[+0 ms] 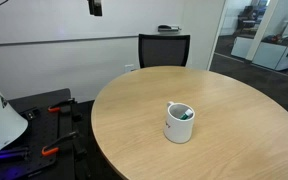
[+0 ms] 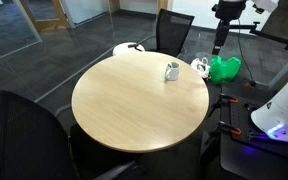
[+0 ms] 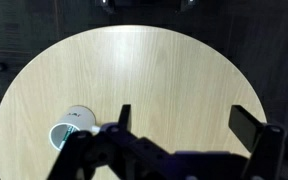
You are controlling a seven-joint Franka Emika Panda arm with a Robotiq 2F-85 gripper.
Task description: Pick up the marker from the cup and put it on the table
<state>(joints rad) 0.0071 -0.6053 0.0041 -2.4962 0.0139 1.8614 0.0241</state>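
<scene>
An office with dark carpet and glass partitions shows in both exterior views; the big round table point(image 2: 134, 105) fills the middle, and the only thing I can see on its tan wood-grain top is one mug. A black chair point(image 1: 164, 48) stands at the far edge in an exterior view; only the opposite angle shows a nearer chair point(image 2: 24, 130) close to the camera. The white robot base point(image 2: 277, 108) sits beside the table with a purple glow low on it. That same angle shows my arm raised high and off the table's edge, above a green bundle point(image 2: 225, 68) on the floor.

The gripper point(image 3: 184, 118) looks down on the tabletop from well above in the wrist view; its two fingers stand wide apart with nothing between them, clear of everything.

The cup point(image 1: 179, 123) stands upright on the table, nearer the rim than the centre. The wrist view puts it low and off to one side point(image 3: 74, 122), not under the fingers.

The marker point(image 1: 185, 113) sits inside the cup, a green stick leaning on the inner wall. In the wrist view I only see a greenish tint at the mouth; in the wider exterior view it is too small to make out.
</scene>
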